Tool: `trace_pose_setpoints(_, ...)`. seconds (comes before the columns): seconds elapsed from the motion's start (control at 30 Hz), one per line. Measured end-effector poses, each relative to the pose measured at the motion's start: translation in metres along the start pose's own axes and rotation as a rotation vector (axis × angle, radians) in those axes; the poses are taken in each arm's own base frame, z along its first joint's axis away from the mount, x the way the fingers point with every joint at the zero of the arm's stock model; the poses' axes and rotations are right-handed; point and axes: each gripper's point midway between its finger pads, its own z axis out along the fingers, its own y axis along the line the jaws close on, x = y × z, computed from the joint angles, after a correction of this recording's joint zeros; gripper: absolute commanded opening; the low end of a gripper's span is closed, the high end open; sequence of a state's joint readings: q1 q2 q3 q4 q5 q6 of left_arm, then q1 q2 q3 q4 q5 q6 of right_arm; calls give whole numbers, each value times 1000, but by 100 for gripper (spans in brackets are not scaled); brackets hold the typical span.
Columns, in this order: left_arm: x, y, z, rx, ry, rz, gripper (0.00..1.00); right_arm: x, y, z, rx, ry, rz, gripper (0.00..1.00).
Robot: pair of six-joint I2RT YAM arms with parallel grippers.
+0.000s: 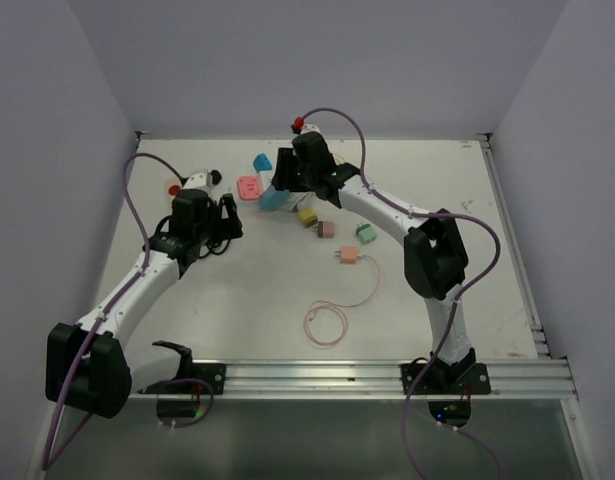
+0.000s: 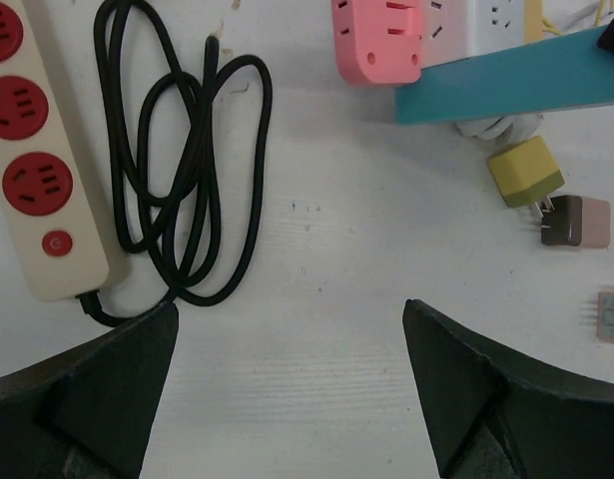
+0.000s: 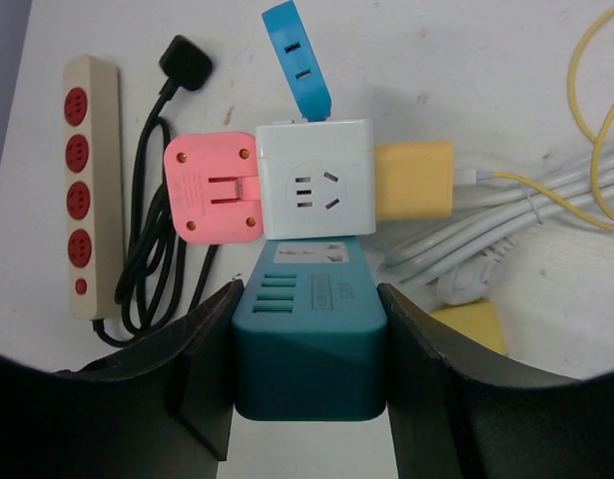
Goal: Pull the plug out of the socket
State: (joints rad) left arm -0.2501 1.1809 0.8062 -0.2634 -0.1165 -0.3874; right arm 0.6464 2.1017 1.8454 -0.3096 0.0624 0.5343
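Right gripper (image 3: 307, 299): closed on the teal plug (image 3: 308, 364), one finger against each flank, with the finger roots cut off by the lower frame edge. Left gripper (image 2: 292, 399): spread wide over bare table (image 2: 316, 299), only its two fingertips in frame.

The teal plug is a rounded block with a face of slots. Just ahead of the right fingertips it is held above the table, off the white cube socket (image 3: 311, 185), and its prongs are hidden. A pink plug (image 3: 212, 190) sits on the cube's left face, a yellow plug (image 3: 414, 180) on its right, and a blue plug (image 3: 297, 50) beyond.

In the top view the right wrist covers only the right part of this cluster. The left wrist view shows the loose olive adapter (image 2: 526, 172) ahead-right of the left gripper.
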Motion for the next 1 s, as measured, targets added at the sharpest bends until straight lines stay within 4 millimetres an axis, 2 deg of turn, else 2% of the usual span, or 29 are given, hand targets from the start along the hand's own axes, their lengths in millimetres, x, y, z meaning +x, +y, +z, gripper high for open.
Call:
trace_pose_setpoints(0.13,12,0,-3,-18,46,-113,98,29,33,0,-65,-7,-33,0)
trace_pose_setpoints(0.2,20,-1,-5,-19,58,-183,97,49,40,-6,-82,-7,-39,0)
trace_pose_setpoints(0.4,66,2,-17,-6,114,-429,97,111,39,-37,-113,49,-32,0)
trace_pose_setpoints(0.53,93,-1,-18,20,157,-558,99,142,40,-54,-142,73,-16,0)
trace_pose_setpoints(0.7,104,-16,-13,96,193,-645,100,165,41,-66,-177,82,27,0)
trace_pose_setpoints(1.0,93,-39,-5,242,157,-721,99,180,50,-70,-215,95,57,0)
